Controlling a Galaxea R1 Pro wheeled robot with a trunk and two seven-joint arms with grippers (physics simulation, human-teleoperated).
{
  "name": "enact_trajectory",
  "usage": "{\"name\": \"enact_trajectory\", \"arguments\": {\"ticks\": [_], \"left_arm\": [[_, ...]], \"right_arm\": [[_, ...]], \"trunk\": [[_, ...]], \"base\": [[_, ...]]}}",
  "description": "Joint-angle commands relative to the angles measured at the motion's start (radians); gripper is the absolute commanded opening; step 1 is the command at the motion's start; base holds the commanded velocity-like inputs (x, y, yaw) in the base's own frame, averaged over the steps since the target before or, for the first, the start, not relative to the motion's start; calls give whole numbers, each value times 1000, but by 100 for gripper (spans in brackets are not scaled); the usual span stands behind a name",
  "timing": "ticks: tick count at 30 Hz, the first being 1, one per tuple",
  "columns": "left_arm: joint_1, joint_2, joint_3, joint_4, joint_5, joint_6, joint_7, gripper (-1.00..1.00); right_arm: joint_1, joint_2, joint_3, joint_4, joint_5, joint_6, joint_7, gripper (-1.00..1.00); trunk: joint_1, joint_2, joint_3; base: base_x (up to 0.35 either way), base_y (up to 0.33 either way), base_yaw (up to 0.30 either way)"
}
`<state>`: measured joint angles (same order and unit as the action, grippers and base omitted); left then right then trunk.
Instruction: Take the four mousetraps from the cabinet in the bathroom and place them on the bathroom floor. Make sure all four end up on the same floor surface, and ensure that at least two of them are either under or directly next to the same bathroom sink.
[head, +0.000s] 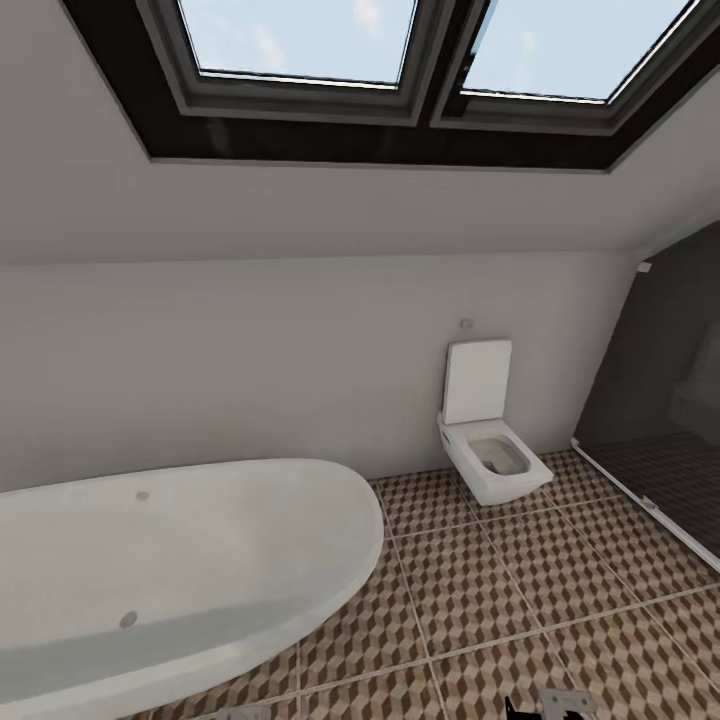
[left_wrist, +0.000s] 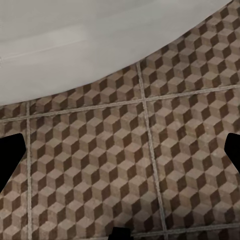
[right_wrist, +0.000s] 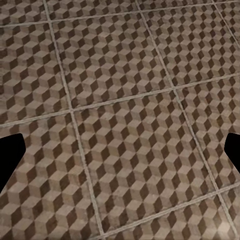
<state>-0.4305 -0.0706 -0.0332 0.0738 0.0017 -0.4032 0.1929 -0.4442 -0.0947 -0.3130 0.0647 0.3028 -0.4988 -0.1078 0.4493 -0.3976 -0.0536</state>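
No legible text, labels, brands, numbers or signs: none on bathtub (head: 190, 560), toilet (head: 487, 440), skylight frames (head: 420, 115), walls or cube-patterned bathroom floor (right_wrist: 125, 125)

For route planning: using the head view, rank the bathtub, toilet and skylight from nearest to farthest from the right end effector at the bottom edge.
1. Bathtub: low on the left, beside the right end effector, across bare bathroom floor.
2. Toilet: ahead, against the far wall.
3. Skylight: overhead in the sloped ceiling, farthest.
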Motion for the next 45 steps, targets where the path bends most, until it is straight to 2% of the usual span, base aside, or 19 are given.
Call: {"name": "enact_trajectory", "arguments": {"ticks": [1,23,29,45], "left_arm": [[-2,-1,-4,4,0,-6,4,100],[-2,3,-1,4,8,-4,0,100],[-2,2,-2,4,6,-3,2,100],[-2,-3,-2,4,3,-1,3,100]], "right_arm": [[-2,-1,-4,5,10,-6,-7,100],[-2,1,-5,4,7,-7,-16,100],[-2,0,-5,4,7,-7,-16,100],[-2,0,-7,4,7,-9,-16,100]], "trunk": [[1,-2,-2],[1,-2,-2],[1,-2,-2],[1,-2,4]], "base": [[0,0,0],[18,-13,0],[194,-207,-86],[174,-291,-253]]}}
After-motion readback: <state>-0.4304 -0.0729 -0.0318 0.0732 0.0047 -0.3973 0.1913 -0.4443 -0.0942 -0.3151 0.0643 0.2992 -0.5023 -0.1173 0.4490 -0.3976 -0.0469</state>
